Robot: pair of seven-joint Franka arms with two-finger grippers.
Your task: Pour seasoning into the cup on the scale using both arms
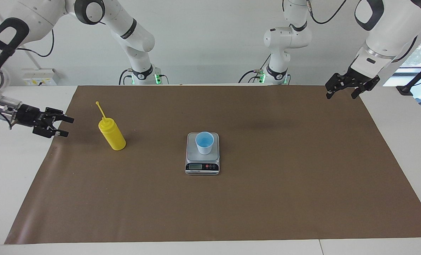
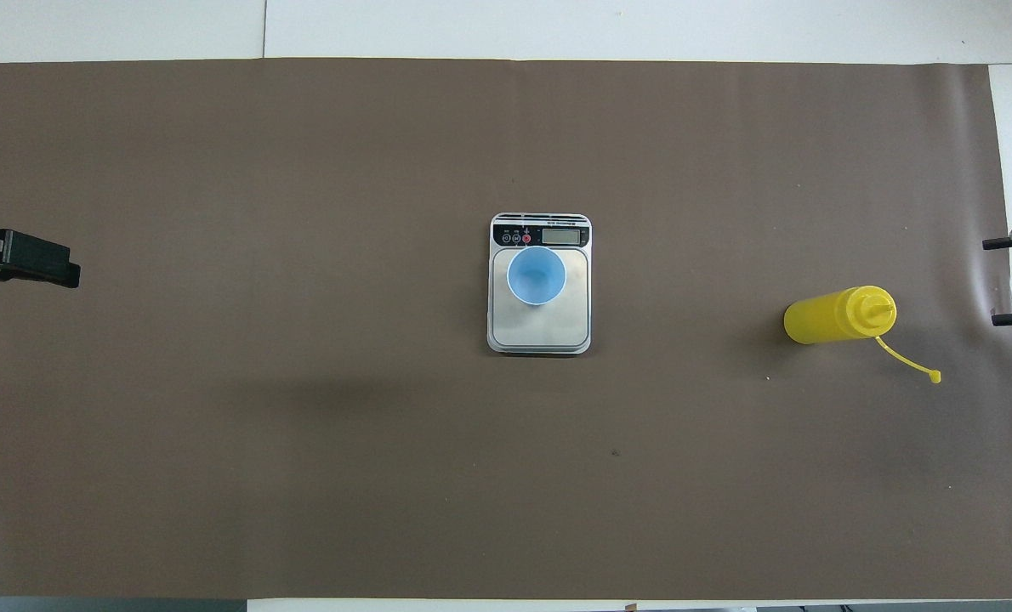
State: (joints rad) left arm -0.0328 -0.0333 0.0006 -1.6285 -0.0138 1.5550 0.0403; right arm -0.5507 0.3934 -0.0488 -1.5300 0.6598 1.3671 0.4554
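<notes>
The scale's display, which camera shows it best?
The facing view: the scale's display faces that camera, clear of the cup. The overhead view shows the display upside down, just past the cup's rim.

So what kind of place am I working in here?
Likely a robotics lab bench, not a kitchen: a brown mat covers the white table, with only a scale, cup and seasoning bottle.

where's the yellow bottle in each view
Facing view: the bottle stands upright on the brown mat toward the picture's left, close to the right gripper.
Overhead view: the bottle is toward the picture's right edge, beside the same gripper.
Shared landmark: the scale with the cup at the mat's middle.
</notes>
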